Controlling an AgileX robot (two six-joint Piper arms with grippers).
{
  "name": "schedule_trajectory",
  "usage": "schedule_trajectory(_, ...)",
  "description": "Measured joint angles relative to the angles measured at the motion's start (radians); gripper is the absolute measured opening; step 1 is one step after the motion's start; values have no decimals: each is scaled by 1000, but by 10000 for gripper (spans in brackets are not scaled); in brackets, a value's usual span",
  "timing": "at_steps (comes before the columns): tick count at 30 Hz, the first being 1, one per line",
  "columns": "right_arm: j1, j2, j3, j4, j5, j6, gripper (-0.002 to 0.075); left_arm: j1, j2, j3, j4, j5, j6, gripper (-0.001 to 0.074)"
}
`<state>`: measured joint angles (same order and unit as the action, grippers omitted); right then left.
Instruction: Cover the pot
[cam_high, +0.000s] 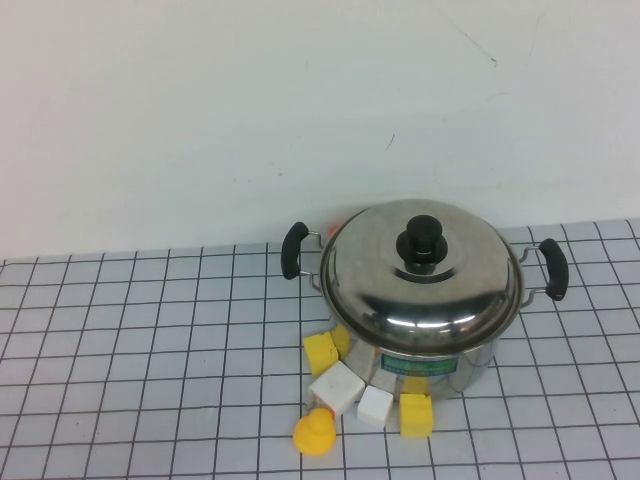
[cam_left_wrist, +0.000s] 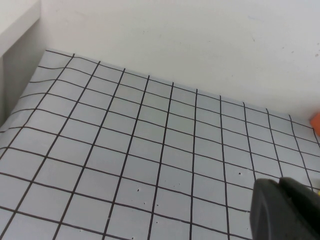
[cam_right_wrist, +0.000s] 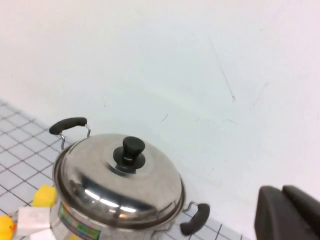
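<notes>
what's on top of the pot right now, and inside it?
The domed steel lid with its black knob sits on the pot, covering the rim. Inside is hidden. Neither tool touches it: the left tool is over bare grid, the right tool off to the side.

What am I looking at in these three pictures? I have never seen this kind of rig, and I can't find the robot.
It is a two-armed table robot. One picture comes from a raised camera looking down at the gridded table; neither arm shows there. The other two come from cameras on the wrists. Only a dark edge of the left gripper shows, above bare grid. A dark edge of the right gripper shows too, up above the table near the pot. Neither holds anything visible. The lid with its black knob already sits on the pot. In front lie yellow blocks, white blocks and a yellow duck.
</notes>
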<state>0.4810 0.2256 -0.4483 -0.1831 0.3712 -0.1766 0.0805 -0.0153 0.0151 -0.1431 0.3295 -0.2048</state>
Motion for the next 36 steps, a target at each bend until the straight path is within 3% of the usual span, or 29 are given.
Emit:
schedule_trajectory(4, -35, -165, 139, -11, -3, 67, -2, 0, 0, 0, 0, 0, 0, -3)
schedule_trajectory(12, -346, -238, 348, 144, -35, 81, -2, 0, 0, 0, 0, 0, 0, -3)
schedule_trajectory(16, -450, -238, 457, 183, -127, 81, -2, 0, 0, 0, 0, 0, 0, -3)
schedule_trajectory(36, -470, -238, 467, 202, -22, 123, -2, 0, 0, 0, 0, 0, -4, -3)
